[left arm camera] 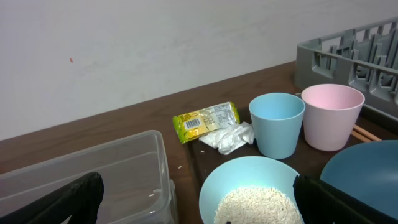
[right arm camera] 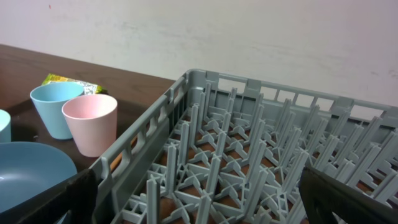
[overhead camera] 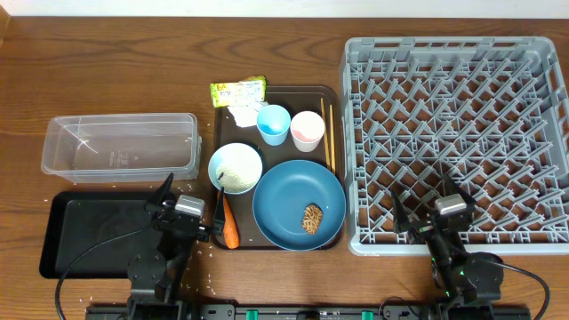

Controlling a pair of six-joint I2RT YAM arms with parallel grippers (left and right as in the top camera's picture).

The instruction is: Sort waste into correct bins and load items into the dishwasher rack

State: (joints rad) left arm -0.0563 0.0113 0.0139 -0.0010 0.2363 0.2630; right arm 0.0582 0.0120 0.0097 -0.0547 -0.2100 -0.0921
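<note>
One wrapper [overhead camera: 238, 92] lies at the brown tray's [overhead camera: 229, 133] far edge, with one paper wad [overhead camera: 242, 114] beside it. The tray holds one plate [overhead camera: 289, 200] bearing one brown piece [overhead camera: 312, 219], one bowl [overhead camera: 213, 160] of rice [overhead camera: 237, 169], two cups, blue [overhead camera: 274, 124] and pink [overhead camera: 308, 130], and chopsticks [overhead camera: 328, 138], seemingly two. One carrot [overhead camera: 230, 224] lies at its near-left edge. Two bins sit to the left, a tub [overhead camera: 120, 147] and a black tray [overhead camera: 98, 236]. One rack [overhead camera: 462, 116] sits to the right. The left gripper [overhead camera: 190, 201] and the right gripper [overhead camera: 422, 203] are spread wide, holding nothing.
</note>
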